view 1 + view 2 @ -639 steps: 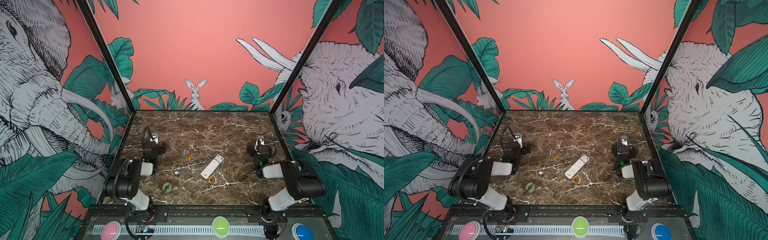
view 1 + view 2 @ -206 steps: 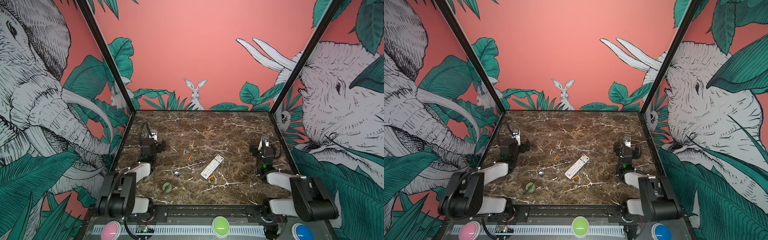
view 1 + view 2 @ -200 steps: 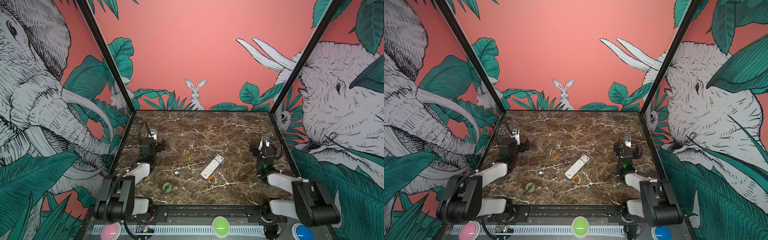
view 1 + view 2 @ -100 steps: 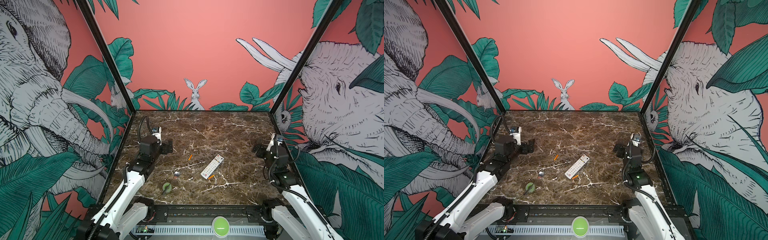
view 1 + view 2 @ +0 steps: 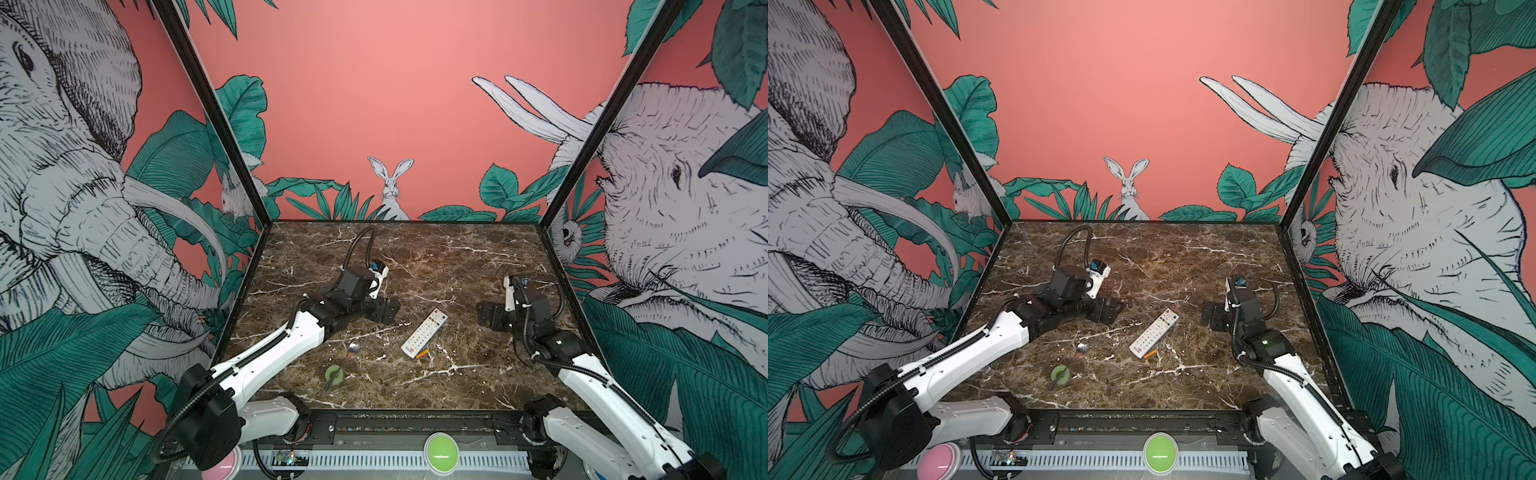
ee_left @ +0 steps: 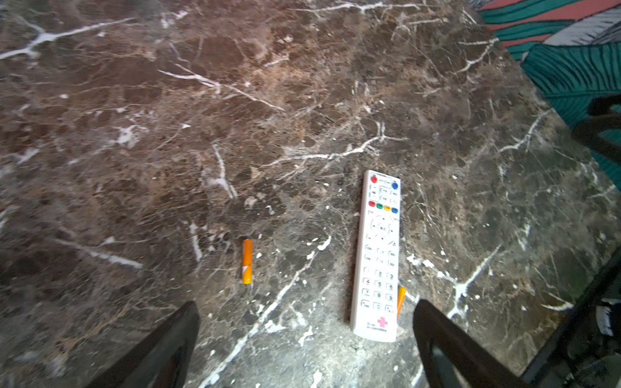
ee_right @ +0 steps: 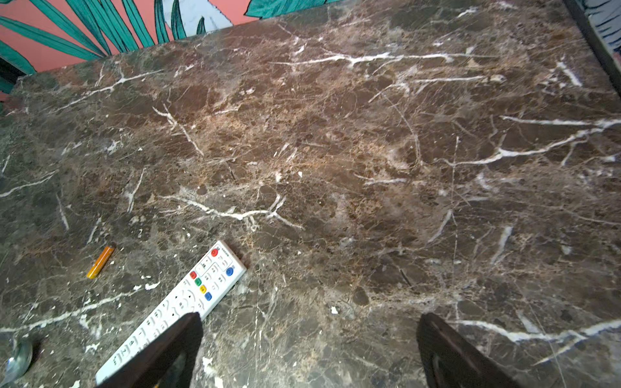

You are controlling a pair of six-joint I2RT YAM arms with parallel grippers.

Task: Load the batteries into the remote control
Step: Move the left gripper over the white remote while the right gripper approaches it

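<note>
Likely light and roll-prone, the battery [image 5: 422, 353] at the remote control's [image 5: 424, 338] six o'clock (left gripper [image 6: 305, 304], right gripper [image 7: 309, 315] gape empty) wants mid-barrel pinching.

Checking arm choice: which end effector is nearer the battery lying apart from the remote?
Left. The left end effector hovers close by that battery, which lies just ahead of it; the right end effector sits beyond the remote control from it.

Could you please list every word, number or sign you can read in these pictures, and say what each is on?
"2 3, 4 5 6, 7 8 9, 0": number keys on the remote control.
Red logo at its end: a sign only; the print beneath is too blurred.
Labels on the other buttons: too small to read.
</note>
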